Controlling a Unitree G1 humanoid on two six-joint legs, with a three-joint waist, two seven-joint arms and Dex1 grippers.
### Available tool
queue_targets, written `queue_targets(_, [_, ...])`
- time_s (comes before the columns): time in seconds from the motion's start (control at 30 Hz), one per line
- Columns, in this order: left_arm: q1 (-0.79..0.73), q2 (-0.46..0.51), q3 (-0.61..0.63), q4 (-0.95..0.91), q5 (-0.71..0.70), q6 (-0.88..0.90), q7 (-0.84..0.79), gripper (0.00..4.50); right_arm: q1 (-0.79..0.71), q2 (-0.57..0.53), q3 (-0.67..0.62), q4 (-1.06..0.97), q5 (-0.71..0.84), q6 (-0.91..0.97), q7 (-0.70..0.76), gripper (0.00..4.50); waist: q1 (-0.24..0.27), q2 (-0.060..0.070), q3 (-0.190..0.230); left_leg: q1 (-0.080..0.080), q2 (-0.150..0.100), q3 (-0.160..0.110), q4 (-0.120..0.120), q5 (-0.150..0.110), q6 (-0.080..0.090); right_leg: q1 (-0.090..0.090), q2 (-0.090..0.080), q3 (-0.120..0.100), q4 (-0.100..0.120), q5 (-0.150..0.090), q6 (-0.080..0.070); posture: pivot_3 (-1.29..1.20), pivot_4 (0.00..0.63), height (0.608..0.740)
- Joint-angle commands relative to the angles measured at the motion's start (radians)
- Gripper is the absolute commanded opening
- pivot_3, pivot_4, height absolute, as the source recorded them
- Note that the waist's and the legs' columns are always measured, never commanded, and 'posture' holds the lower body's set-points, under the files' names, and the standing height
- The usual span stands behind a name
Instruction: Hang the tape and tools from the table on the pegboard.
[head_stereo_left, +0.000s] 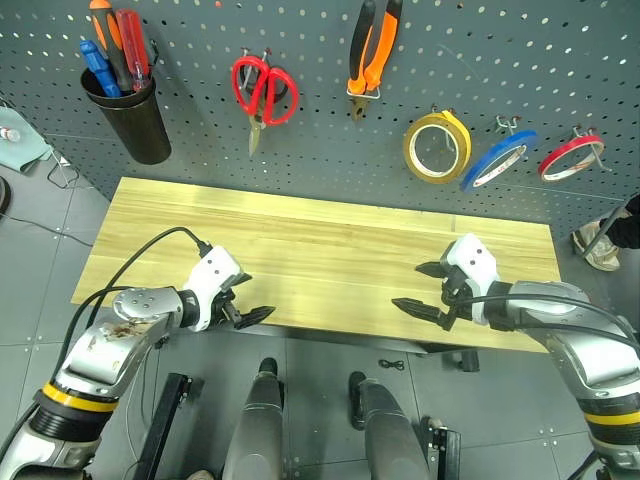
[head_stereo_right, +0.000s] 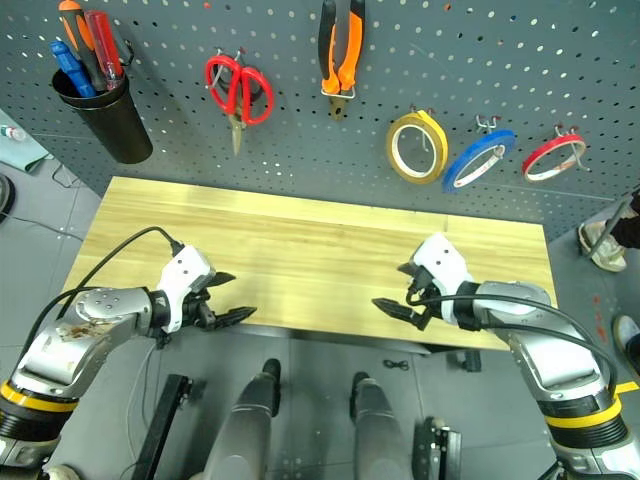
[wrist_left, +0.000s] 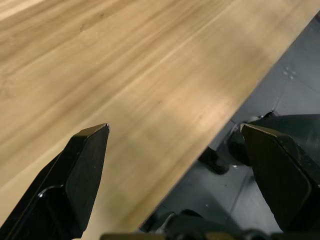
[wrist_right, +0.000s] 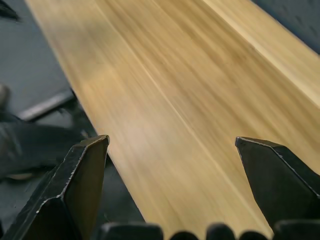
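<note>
On the dark pegboard (head_stereo_left: 330, 150) hang the red-handled scissors (head_stereo_left: 264, 90), the orange-and-black pliers (head_stereo_left: 372, 50) and the blue tape (head_stereo_left: 497, 160), each on a hook. The red-handled screwdriver (head_stereo_left: 132, 45) stands in a black cup (head_stereo_left: 135, 120) fixed to the board's left side. The wooden table (head_stereo_left: 320, 245) top is bare. My left gripper (head_stereo_left: 255, 297) hovers open over the table's front left edge, nothing between its fingers. My right gripper (head_stereo_left: 410, 286) hovers open over the front right part, also holding nothing. Both wrist views look along open fingers (wrist_left: 85, 165) (wrist_right: 80, 175) at bare planks.
A yellow tape roll (head_stereo_left: 437, 147) and a red tape ring (head_stereo_left: 571, 157) hang either side of the blue tape. Orange and blue screwdrivers (head_stereo_left: 98, 60) share the cup. A person's shoe (head_stereo_left: 600, 245) shows on the floor past the table's right end.
</note>
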Motion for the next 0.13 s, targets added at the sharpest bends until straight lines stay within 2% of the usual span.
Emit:
queue_targets(0.03, [-0.047,-0.033,-0.004,0.055,0.027,-0.067,-0.035,4.49,0.024,0.002,-0.053,0.002,-0.022,-0.03,-0.03,4.5,-0.003,0.001,-0.001,0.0,0.0,0.0,0.0,0.0,0.0,0.0,0.0,0.0,0.0,0.0,0.0,0.14,0.333,0.74])
queue_targets(0.13, [-0.06,-0.049,-0.007,0.079,0.045,-0.086,-0.054,4.49,0.04,0.011,-0.061,0.003,-0.033,-0.044,-0.044,4.5,-0.008,0.001,-0.002,-0.001,0.0,0.001,0.0,0.0,0.0,0.001,0.0,0.0,-0.001,0.001,0.002,0.13,0.328,0.74])
